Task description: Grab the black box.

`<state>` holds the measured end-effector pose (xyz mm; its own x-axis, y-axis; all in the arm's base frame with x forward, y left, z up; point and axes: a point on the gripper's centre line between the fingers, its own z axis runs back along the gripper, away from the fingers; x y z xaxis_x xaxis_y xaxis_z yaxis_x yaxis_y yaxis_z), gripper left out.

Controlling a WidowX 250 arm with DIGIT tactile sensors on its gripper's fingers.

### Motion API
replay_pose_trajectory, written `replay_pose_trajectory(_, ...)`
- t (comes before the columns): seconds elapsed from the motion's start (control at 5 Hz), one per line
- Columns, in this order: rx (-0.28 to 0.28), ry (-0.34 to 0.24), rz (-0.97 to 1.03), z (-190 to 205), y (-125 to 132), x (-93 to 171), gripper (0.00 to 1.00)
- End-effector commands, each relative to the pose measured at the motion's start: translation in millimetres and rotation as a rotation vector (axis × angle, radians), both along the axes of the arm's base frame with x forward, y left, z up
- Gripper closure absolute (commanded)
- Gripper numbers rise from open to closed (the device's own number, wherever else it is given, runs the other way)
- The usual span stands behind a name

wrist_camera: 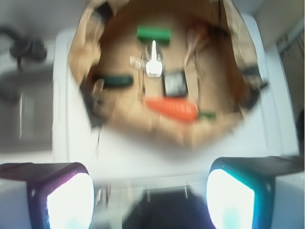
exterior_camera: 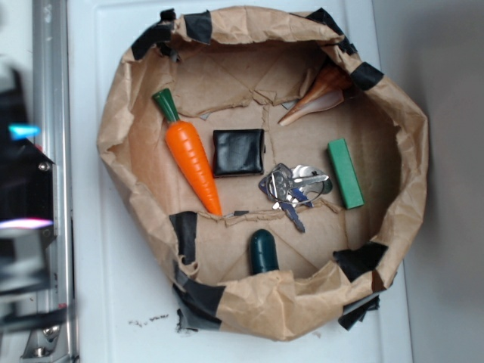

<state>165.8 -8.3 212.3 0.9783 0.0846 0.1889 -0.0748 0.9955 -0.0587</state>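
The black box [exterior_camera: 238,152] lies flat on the floor of a brown paper basket [exterior_camera: 121,113], just right of the orange carrot [exterior_camera: 193,161]. In the wrist view the black box [wrist_camera: 175,83] shows small and blurred, above the carrot [wrist_camera: 172,109]. My gripper [exterior_camera: 23,178] is at the far left edge of the exterior view, outside the basket and well away from the box. In the wrist view my gripper [wrist_camera: 150,195] stands open, its two glowing pads [wrist_camera: 70,200] far apart with nothing between them.
Also in the basket: a bunch of keys [exterior_camera: 291,187], a green rectangular block [exterior_camera: 345,172], a dark green capsule [exterior_camera: 264,251] and a brown shell-like object [exterior_camera: 321,94]. The basket sits on a white tabletop [exterior_camera: 113,302]. A metal rail [exterior_camera: 53,76] runs along the left.
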Motion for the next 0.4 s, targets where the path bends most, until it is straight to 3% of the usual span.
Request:
replay_pose_trajectory(0.0, 0.086, 0.001, 0.005, -80, 35, 70, 0.0)
replay_pose_trajectory(0.2, 0.084, 0.132, -0.013, -122, 44, 75, 0.0)
